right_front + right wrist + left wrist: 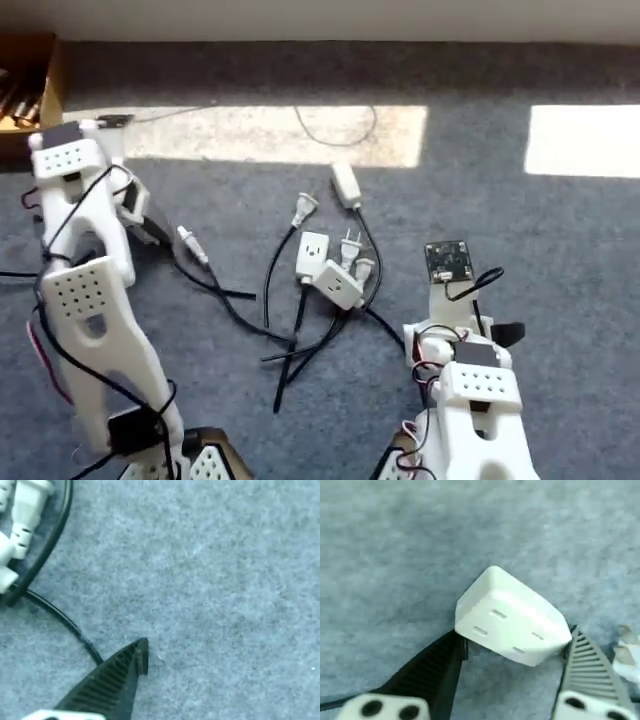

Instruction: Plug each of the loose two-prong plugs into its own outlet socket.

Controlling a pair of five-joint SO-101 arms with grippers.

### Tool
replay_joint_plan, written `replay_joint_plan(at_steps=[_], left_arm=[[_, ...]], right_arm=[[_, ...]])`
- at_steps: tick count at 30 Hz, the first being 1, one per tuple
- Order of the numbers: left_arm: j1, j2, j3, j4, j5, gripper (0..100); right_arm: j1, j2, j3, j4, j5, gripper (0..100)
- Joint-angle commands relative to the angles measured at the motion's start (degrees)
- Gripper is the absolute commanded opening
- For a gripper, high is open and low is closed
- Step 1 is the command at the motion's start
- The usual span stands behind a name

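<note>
In the left wrist view, a white outlet socket (pixel 512 622) with slots on its face sits between my left gripper's (pixel 516 639) two black fingers, which touch its opposite edges. From above, that gripper (pixel 155 222) is at the left, with the socket (pixel 190 245) and its black cable jutting out. Mid-carpet lie two more white sockets (pixel 313 250) (pixel 338 286), two white plugs (pixel 350 245) (pixel 365 268) beside them, and a third plug (pixel 303 210) farther back. My right gripper (pixel 460 300) hovers right of this cluster. One of its fingers (pixel 120 680) shows over bare carpet, near two plugs (pixel 25 505).
Black cables (pixel 300 340) trail from the sockets and plugs toward the front. Another white socket (pixel 347 183) with a black cable lies behind the cluster. A wooden box (pixel 25 85) stands at the back left. Grey carpet stretches to the right of the right arm.
</note>
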Motion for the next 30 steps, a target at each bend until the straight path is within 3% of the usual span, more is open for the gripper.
replay_joint_plan(at_steps=[1, 4, 10, 18, 21, 30], left_arm=[[-1.5, -6.5, -0.2, 0.5, 0.8, 29], [-0.7, -9.0, -0.5, 0.4, 1.1, 22], [4.6, -10.6, 0.0, 0.8, -7.8, 2], [4.8, -10.7, 5.5, 0.8, -3.8, 21], [3.3, -11.1, 5.1, 0.5, -3.3, 20], [-2.8, -10.7, -7.3, 0.4, 8.6, 18]], right_arm=[[0.3, -1.0, -0.2, -0.7, -0.3, 55.3], [0.3, -1.0, -0.2, -0.7, -0.3, 55.3], [0.3, -1.0, -0.2, -0.7, -0.3, 55.3], [0.3, -1.0, -0.2, -0.7, -0.3, 55.3], [0.3, -1.0, -0.2, -0.7, -0.3, 55.3], [0.2, -1.0, -0.2, -0.7, -0.3, 55.3]])
